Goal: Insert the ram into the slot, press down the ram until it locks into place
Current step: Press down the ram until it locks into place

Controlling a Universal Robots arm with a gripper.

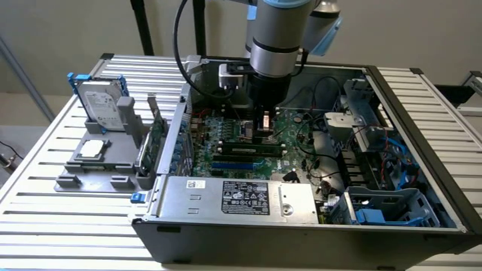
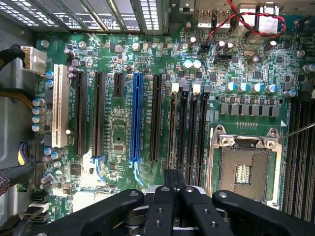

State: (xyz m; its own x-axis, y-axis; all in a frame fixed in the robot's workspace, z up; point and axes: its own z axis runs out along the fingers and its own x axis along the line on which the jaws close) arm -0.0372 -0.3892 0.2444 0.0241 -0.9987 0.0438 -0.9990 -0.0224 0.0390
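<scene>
I see my black tool (image 2: 174, 189) with its fingers together, directly over the long narrow black memory slot (image 2: 173, 123). The thin green ram stick with dark chips (image 1: 247, 150) lies seated in the motherboard, just beside the tool.

Around me stands a plain, pale beige wall (image 1: 68, 28), evenly lit, with no hard shadows on it. In front of it rise two dark vertical metal posts (image 1: 140, 25). My work sits on a bench of silvery ribbed aluminium slats (image 1: 45, 226), which runs out toward both sides of the exterior view. A thin grey pole (image 1: 19, 73) leans at the exterior view's left.
</scene>
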